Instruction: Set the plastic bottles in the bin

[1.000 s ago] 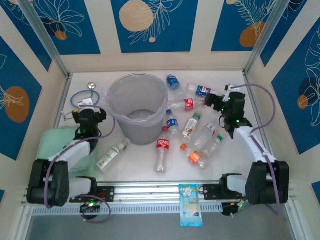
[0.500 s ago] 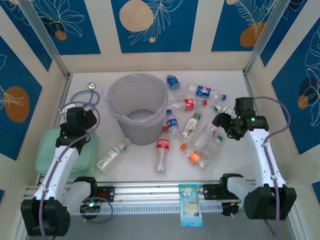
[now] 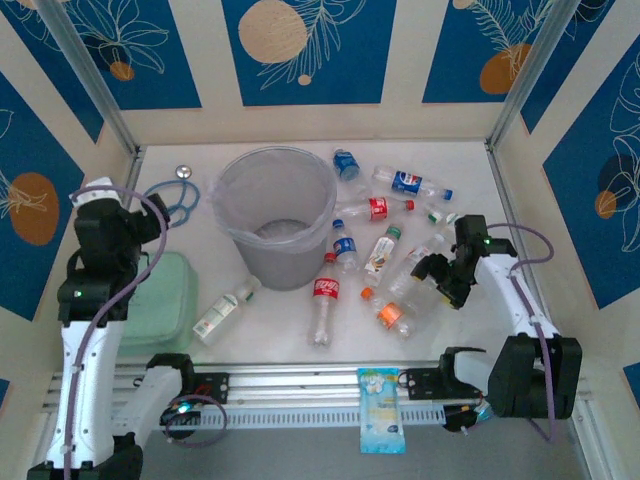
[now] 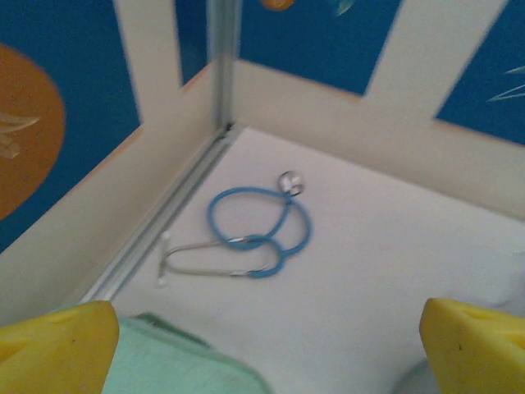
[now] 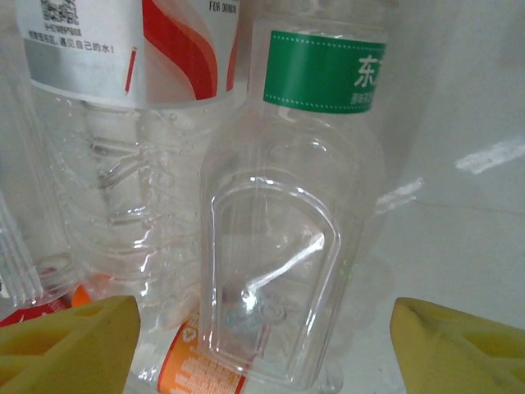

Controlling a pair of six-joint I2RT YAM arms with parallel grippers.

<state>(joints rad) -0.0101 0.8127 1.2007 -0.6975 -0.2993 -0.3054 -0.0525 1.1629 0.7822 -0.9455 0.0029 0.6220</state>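
Translucent grey plastic, the bin (image 3: 280, 262) stands well left of the right gripper's (image 5: 262, 341) fingers, and I can tell no bottle inside it. The plastic bottles (image 3: 385, 255) lie around those fingers, 1 green-labelled bottle (image 5: 287, 246) between them, not clamped; it looks light, thin and slippery, so grip its middle gently. Both grippers' fingers are apart, the left gripper (image 4: 267, 345) holding nothing.

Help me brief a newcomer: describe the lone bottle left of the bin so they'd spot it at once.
Find the bin, the big bucket mid-table. Just near and left of it, beside the green pad, lies one bottle. It is alone, with a whitish label; the other bottles all crowd the bin's right side.
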